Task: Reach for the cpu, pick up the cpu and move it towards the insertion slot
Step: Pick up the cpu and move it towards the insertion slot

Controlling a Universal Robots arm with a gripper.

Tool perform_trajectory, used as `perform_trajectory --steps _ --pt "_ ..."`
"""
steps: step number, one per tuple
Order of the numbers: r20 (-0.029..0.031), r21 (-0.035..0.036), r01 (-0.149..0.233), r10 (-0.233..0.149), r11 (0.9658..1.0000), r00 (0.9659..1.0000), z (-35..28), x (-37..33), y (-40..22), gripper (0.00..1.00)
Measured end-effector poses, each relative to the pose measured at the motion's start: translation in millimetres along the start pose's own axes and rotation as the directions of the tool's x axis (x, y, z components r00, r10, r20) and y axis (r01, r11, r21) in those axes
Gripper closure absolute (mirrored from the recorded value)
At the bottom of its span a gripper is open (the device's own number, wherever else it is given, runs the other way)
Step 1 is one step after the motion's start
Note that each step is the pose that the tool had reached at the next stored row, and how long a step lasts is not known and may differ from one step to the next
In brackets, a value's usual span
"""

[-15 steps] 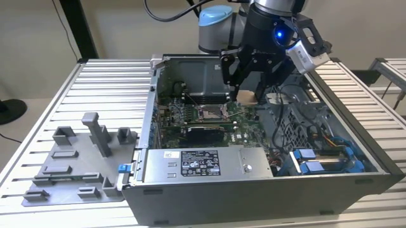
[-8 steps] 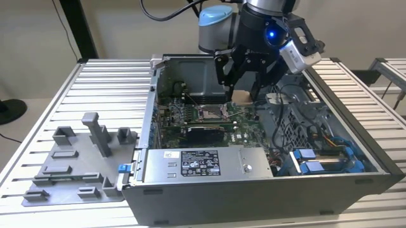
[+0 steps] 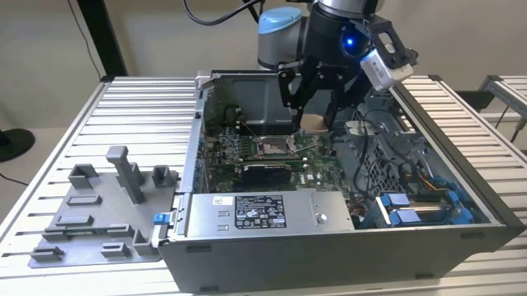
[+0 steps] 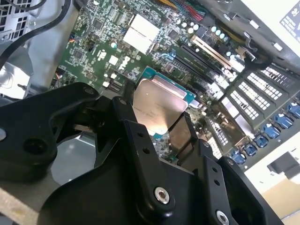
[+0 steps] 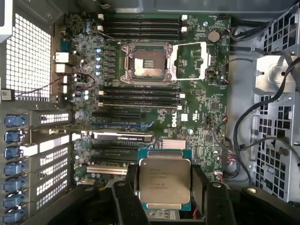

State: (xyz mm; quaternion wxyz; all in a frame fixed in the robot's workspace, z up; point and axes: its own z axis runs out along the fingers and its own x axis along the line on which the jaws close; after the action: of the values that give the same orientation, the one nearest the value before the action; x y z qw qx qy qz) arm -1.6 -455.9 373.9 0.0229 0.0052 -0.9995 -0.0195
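My claw [image 5: 165,187] is clenched on the cpu [image 5: 165,182]. In the first wrist view one black finger [image 5: 132,180] presses on one edge of the chip and the other finger presses on the opposite edge, so the silvery-white top lies flat between them and its green border shows around it. In the second wrist view I see the same chip [image 4: 158,107] held between my two black fingers [image 4: 136,136], its metal top tilted and shining over the green board.

The cpu is in the air above the motherboard [image 5: 206,117], not resting on it. The insertion slot [image 5: 145,63] is well apart from the chip; in the first wrist view it lies at about 12 o'clock from the cpu, past several long black card slots [image 5: 140,93]. Its silver frame is lifted open at about 3 o'clock of the dark centre, and the centre is bare.

In the exterior view my claw [image 3: 309,120] hangs inside the open computer case [image 3: 329,246], and the chip [image 3: 313,123] shows as a small pale square under it. From there the slot [image 3: 272,146] is near, at about 7 o'clock from the chip. On the slatted table [image 3: 140,105], at 9 o'clock of the case, stands a grey plastic fixture [image 3: 99,209], well apart from me.
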Motion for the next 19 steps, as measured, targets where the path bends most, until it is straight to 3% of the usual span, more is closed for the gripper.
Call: perform_trajectory --steps 19 --pt "0.0007 0.0002 0.000 0.000 1.0000 1.0000 1.4 1.7 31.9 1.00"
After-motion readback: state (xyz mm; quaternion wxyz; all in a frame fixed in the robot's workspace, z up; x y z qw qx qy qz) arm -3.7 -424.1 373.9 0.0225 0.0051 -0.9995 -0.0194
